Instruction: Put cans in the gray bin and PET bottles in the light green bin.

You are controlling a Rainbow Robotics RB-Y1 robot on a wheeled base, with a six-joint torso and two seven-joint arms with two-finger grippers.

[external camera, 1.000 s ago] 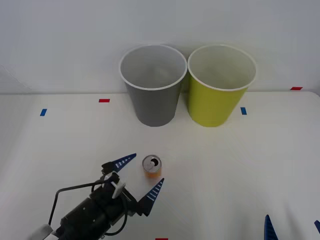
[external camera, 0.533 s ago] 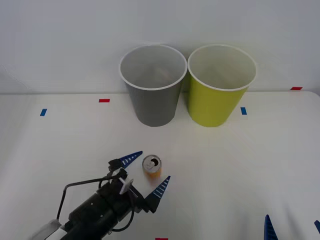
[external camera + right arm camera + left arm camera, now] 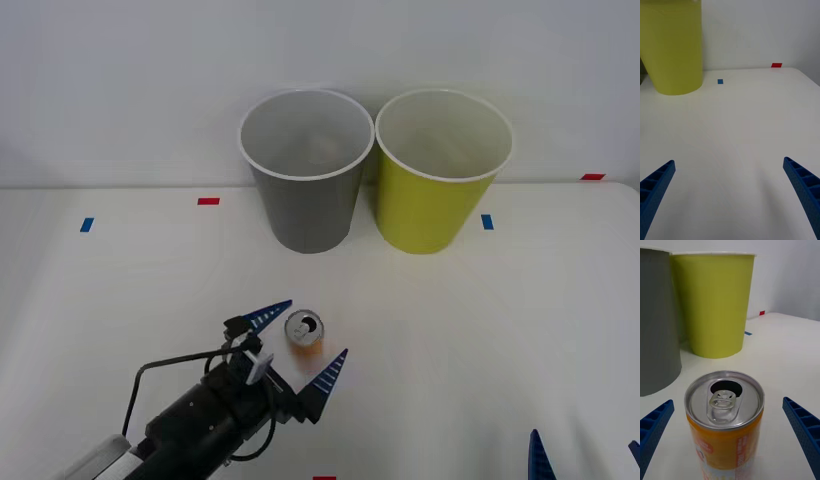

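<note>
Front view: a white table carrying two tall tapered bins side by side near its far edge, at about the middle of that edge. The gray bin stands on the robot's left of the pair and the light green bin on its right; both are upright, white-rimmed, and their rims nearly touch. Small red and blue tape marks lie on the table surface toward the far edge.

A single can stands upright on the table, nearer the front edge than the bins and just in front of the gray bin, well apart from it. Its silver top, with the pull-tab opening already open, faces upward; the body is orange.

The left gripper reaches in from the front-left corner area of the table. Its two blue ribbed fingers are spread wide and flank the can, one on either side, with a visible gap between each finger and the can wall; nothing is gripped. In the left wrist view the can sits centred between the fingers, with the gray bin and light green bin behind it.

The right gripper waits at the front-right corner of the table, fingers likewise wide apart and empty, over bare table surface, with the light green bin ahead of it.
</note>
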